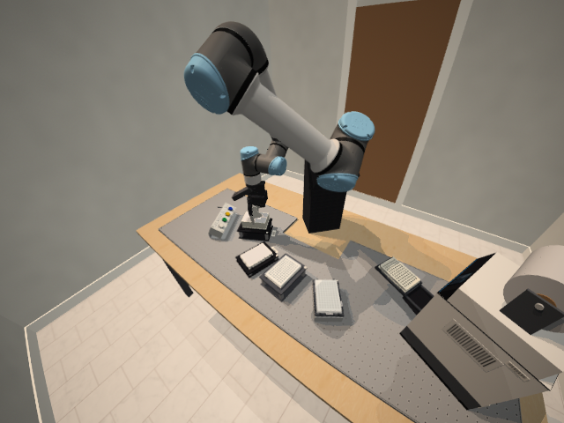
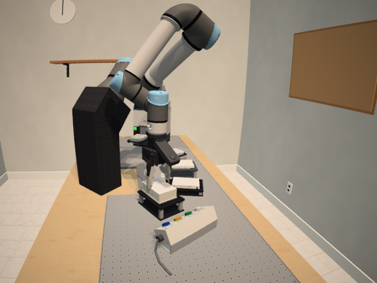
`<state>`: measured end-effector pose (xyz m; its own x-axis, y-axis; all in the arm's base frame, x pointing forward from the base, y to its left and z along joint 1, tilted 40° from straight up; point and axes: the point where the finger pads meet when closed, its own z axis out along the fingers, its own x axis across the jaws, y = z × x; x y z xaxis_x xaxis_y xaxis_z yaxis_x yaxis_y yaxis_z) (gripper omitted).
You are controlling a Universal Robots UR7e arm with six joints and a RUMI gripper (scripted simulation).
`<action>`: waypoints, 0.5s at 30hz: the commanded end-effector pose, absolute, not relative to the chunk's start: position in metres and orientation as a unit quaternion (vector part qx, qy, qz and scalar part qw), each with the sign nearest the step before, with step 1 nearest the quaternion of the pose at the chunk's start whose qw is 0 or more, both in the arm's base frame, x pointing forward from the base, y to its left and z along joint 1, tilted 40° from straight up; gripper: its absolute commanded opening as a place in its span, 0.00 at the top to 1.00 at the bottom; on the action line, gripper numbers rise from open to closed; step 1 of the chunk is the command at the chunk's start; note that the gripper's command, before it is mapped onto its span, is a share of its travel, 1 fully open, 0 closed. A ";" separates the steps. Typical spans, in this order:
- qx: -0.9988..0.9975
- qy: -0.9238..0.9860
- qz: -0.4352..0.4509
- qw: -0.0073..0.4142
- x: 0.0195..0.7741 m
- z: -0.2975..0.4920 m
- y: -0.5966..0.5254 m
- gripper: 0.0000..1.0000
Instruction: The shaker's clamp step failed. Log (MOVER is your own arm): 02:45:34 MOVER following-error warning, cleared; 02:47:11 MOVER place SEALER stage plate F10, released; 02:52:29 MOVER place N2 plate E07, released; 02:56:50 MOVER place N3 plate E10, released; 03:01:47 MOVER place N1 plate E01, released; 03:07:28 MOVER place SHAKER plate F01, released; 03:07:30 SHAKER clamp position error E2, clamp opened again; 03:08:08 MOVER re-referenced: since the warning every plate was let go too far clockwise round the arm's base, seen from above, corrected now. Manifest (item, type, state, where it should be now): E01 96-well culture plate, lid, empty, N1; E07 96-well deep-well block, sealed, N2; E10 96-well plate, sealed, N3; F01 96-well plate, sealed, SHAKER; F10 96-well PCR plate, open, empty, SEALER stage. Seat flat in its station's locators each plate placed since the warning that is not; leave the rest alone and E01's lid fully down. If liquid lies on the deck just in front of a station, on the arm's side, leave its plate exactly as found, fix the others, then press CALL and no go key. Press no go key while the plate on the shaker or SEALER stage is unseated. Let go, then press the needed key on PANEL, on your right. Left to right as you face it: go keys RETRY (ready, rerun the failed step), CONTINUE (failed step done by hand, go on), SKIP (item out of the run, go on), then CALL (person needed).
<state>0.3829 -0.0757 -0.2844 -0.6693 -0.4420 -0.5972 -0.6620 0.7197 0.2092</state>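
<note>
My tool [image 2: 155, 179] points straight down, its two jaws closed partway onto the white sealed plate [image 2: 161, 191] that sits on the black shaker platform [image 2: 164, 206], so I have that plate gripped. Just beside the shaker, toward the near end of the grey perforated surface [image 2: 212, 259], lies the cream key panel [image 2: 190, 230]. Further along the surface sit three more plates on their nests [image 1: 256, 257] [image 1: 283, 273] [image 1: 328, 298], then a fifth plate [image 1: 399, 274] on the sealer's stage.
</note>
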 end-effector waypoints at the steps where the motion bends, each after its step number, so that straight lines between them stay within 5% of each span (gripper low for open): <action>1: -0.310 0.889 0.209 0.263 0.383 -0.284 -0.077 1.00; 15: -0.310 0.889 0.209 0.263 0.381 -0.280 -0.079 1.00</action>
<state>0.3817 -0.0775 -0.2816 -0.6693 -0.4419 -0.5972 -0.6620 0.7197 0.2093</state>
